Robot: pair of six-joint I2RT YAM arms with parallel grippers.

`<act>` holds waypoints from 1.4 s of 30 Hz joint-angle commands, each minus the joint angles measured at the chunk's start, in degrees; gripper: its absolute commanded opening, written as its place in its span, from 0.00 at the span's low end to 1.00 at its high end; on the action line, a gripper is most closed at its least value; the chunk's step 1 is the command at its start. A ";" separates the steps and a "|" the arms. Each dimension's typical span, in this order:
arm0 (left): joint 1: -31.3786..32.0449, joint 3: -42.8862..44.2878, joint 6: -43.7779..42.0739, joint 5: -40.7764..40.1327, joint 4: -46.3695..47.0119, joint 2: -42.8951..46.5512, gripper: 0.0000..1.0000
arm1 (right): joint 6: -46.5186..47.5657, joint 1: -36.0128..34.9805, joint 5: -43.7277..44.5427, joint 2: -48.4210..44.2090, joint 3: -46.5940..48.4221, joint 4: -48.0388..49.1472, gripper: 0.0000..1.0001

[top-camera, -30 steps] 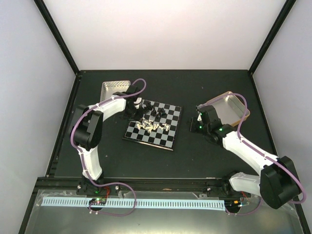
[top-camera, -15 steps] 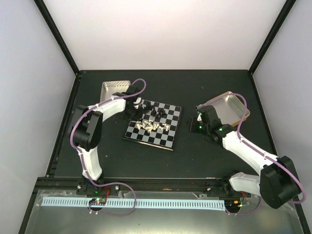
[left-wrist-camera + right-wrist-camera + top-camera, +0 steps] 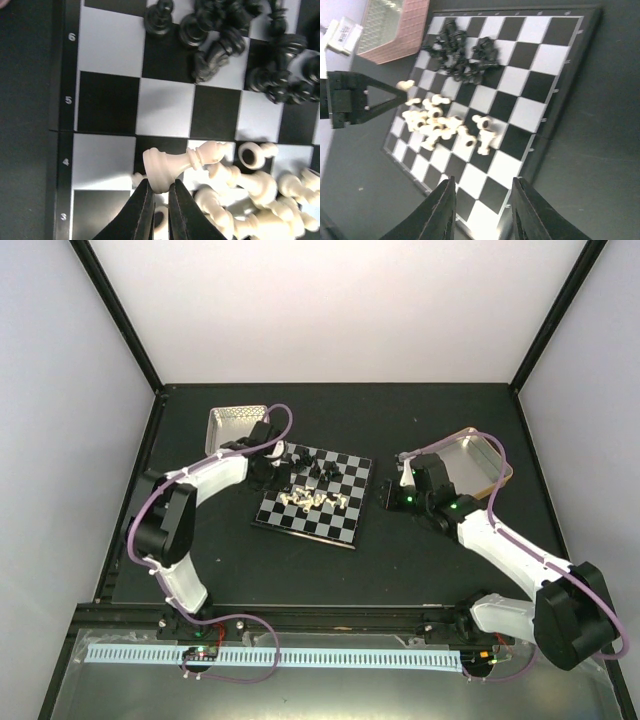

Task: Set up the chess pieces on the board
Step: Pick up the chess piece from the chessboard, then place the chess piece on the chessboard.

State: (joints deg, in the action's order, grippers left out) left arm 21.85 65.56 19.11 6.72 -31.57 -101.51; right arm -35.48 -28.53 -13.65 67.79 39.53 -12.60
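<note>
black tabletop (image 3: 430, 420), black-and-grey checkered chessboard (image 3: 338, 524). left gripper (image 3: 160, 189) clamps cream-white chess piece (image 3: 176, 164), 10 o'clock; right gripper (image 3: 484, 207) spread, 3 o'clock.

chess pieces (image 3: 315, 499) on board (image 3: 300, 523), left tin (image 3: 232, 419) behind, right tin (image 3: 478, 458) beside

Matte black tabletop (image 3: 420, 560), pale lilac-white walls (image 3: 330, 310) on three sides, black corner posts (image 3: 115, 312), bright even light

Bright, even light from above you.
Your wrist views run soft; cream pieces (image 3: 260, 185) glare nearly white.
</note>
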 commanded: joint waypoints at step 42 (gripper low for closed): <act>9.64 -13.59 10.51 32.06 17.31 13.80 0.12 | -2.55 -8.44 -13.64 20.12 15.04 2.50 0.02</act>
State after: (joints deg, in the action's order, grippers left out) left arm 31.20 52.01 29.19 36.21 -16.16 -87.50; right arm -38.28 -36.64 -28.77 89.54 55.46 -11.14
